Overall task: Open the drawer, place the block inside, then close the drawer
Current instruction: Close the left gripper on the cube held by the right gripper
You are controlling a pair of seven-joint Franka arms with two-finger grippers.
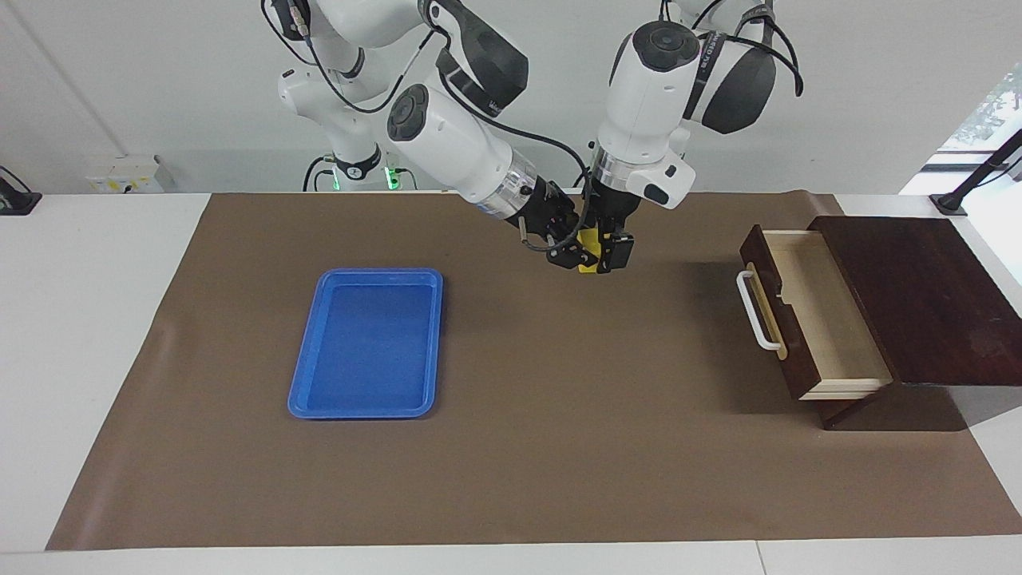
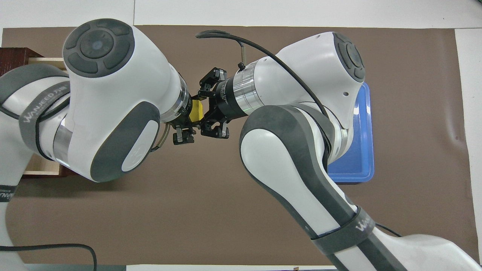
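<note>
The yellow block (image 1: pixel 588 240) hangs in the air over the brown mat's middle, between both grippers; it also shows in the overhead view (image 2: pixel 196 111). My left gripper (image 1: pixel 603 254) (image 2: pixel 187 126) points down and is closing on the block. My right gripper (image 1: pixel 568 243) (image 2: pixel 207 105) reaches in from the side, its fingers closed on the block. The drawer (image 1: pixel 822 311) of the dark brown box (image 1: pixel 918 295) at the left arm's end stands pulled open, its pale interior bare and its white handle (image 1: pixel 754 311) facing the table's middle. The left arm hides most of the drawer (image 2: pixel 41 170) in the overhead view.
A flat blue tray (image 1: pixel 363 343) (image 2: pixel 362 150) lies empty on the brown mat (image 1: pixel 511 447) toward the right arm's end. Both arms crowd the space over the mat's middle.
</note>
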